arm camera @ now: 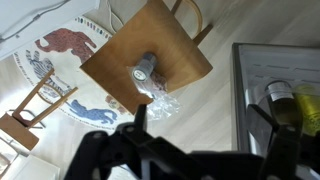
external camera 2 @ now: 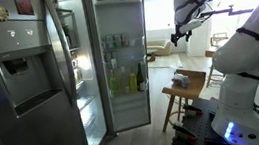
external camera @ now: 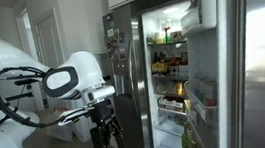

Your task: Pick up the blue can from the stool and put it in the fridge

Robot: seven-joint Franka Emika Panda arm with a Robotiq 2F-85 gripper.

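Observation:
In the wrist view the blue can (arm camera: 147, 69) stands upright on the brown wooden stool (arm camera: 150, 45), seen from above with its silver top. My gripper (arm camera: 200, 125) is open and empty, well above the stool and off to the side of the can toward the fridge. The steel fridge (arm camera: 245, 90) shows at the right edge with bottles inside. In both exterior views the fridge (external camera: 172, 69) (external camera 2: 123, 63) stands open and lit, with stocked shelves. My gripper (external camera 2: 179, 36) hangs high above the stool (external camera 2: 184, 87); it also shows in an exterior view (external camera: 104, 138).
Crinkled clear plastic (arm camera: 160, 105) lies at the stool's edge next to the can. A round animal-print rug (arm camera: 60, 55) and a small wooden chair (arm camera: 25, 115) sit on the floor. The open fridge door with bins (external camera: 208, 75) stands close by.

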